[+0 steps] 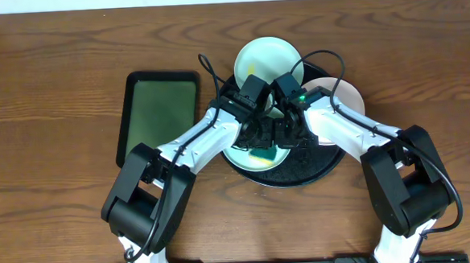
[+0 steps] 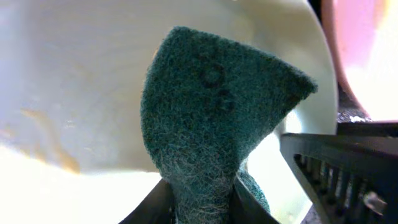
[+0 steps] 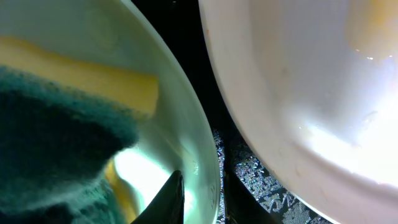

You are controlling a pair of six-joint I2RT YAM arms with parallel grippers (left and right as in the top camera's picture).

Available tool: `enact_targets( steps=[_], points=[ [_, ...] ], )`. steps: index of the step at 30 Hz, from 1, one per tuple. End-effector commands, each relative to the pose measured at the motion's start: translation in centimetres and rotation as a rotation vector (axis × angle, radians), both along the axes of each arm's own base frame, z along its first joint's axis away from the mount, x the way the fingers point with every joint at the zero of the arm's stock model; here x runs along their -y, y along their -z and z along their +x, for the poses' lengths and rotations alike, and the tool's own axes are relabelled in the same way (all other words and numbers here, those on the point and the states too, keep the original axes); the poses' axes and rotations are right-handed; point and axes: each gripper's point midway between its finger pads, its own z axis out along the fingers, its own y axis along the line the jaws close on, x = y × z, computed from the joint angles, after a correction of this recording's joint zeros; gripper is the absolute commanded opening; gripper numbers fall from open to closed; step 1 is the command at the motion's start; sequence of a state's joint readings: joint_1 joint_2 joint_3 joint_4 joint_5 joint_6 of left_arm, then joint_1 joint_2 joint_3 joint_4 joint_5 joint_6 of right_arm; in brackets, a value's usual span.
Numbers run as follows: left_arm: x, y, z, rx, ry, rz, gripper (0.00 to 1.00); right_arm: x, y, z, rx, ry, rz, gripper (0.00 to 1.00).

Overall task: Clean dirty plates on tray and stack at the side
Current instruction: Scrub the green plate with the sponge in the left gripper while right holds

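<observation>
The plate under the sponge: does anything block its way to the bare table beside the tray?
Leftward lies the green tray; rightward, the white plate overhangs the black tray. Toward the robot, nothing visible on the tabletop.

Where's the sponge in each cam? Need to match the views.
Overhead: sponge at centre, lying on the mint plate.
Left wrist: sponge fills the middle, green side facing.
Right wrist: sponge at left edge, yellow and green.
Shared landmark: the mint plate under it.
</observation>
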State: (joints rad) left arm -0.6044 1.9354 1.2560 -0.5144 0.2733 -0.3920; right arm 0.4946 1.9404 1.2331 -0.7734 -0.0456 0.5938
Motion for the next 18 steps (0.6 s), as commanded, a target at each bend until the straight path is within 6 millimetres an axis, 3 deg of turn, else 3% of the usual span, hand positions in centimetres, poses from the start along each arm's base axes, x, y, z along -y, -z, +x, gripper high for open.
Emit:
enact_targets(
  steps=[1,5,8,13,18],
  points=[
    [-3.4,1.6,1.0,0.053,-0.124,0.171,0.19,0.9,1.0,-0.6,-0.028,-0.007,-0.028,0.18],
    [-5.5,1.9,1.5,0.086,-0.195,0.269,0.09,0.9,1.0,-0.7,-0.032,-0.008,-0.030,0.18],
    [-7.3,1.5,2.2,0.132,-0.223,0.352,0.08,1.0,1.0,-0.7,-0.033,-0.017,-0.032,0.18],
    [-7.2,-0.4,2.6,0.169,-0.235,0.324,0.08,1.0,1.0,-0.7,-0.033,-0.017,-0.032,0.18],
    [-6.7,-4.0,3.4,0.239,-0.268,0.255,0.08,0.9,1.0,-0.7,-0.033,-0.017,-0.032,0.19]
  ],
)
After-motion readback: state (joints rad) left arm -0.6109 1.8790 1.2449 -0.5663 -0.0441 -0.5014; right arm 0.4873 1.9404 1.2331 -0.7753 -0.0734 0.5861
